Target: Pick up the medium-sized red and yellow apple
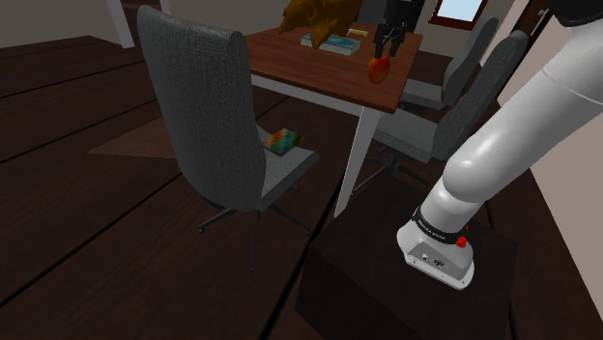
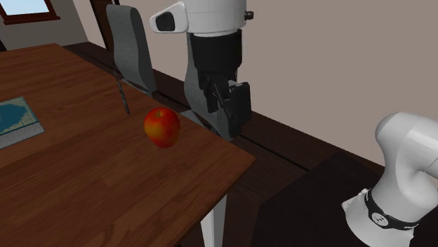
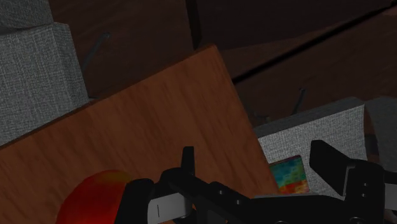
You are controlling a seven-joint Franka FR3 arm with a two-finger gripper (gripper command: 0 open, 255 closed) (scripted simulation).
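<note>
One apple (image 2: 162,127), likely firm and slick, sits near a corner of the desk (image 2: 84,182); the released pincer (image 2: 228,119) nearby should clasp its middle.

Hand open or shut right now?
Open. In the wrist view the hand has its fingers standing apart, nothing clasped; the apple lies outside them.

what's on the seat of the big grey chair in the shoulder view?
A small multicoloured flat object lies on the grey chair seat. The backrest covers the seat's rear part, so anything there is hidden.
</note>
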